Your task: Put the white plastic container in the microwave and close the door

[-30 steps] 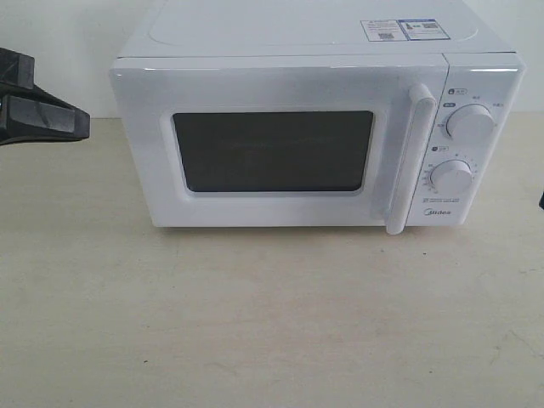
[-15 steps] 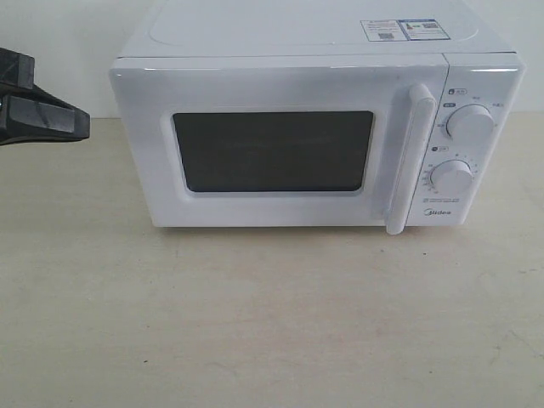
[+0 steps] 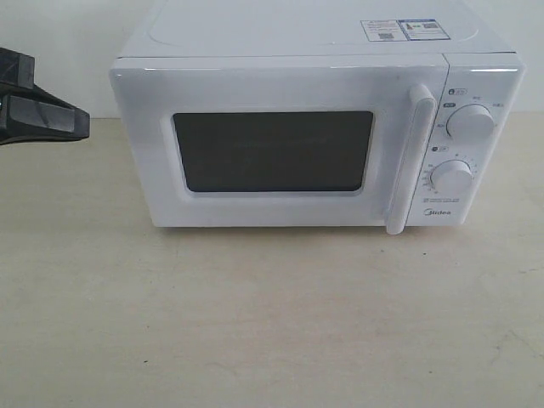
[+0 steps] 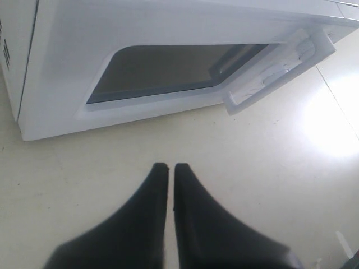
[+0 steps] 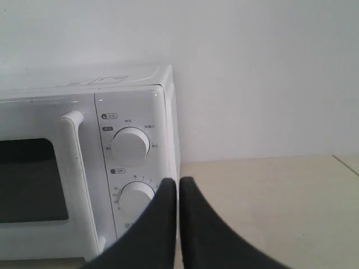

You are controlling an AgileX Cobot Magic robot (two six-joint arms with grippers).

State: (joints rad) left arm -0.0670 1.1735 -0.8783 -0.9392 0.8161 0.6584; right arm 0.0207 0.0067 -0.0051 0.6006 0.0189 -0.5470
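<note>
The white microwave [image 3: 319, 127] stands at the back of the table with its door [image 3: 272, 149] closed flat against the body; the bar handle [image 3: 410, 157] is upright beside the two knobs [image 3: 469, 123]. The white plastic container is not visible in any view; the dark window shows nothing inside. My left gripper [image 3: 81, 123] hangs at the left edge of the exterior view, apart from the microwave, shut with nothing between its fingers [image 4: 170, 166]. My right gripper [image 5: 178, 180] is shut and empty, in front of the microwave's knob panel [image 5: 132, 168]; it is outside the exterior view.
A pale wooden tabletop [image 3: 272, 314] stretches in front of the microwave. A white wall [image 5: 263, 73] rises behind. A sticker [image 3: 404, 30] lies on the microwave's top.
A dark sliver of the right arm at the exterior view's right edge has left the frame. Microwave and left gripper have not moved.
</note>
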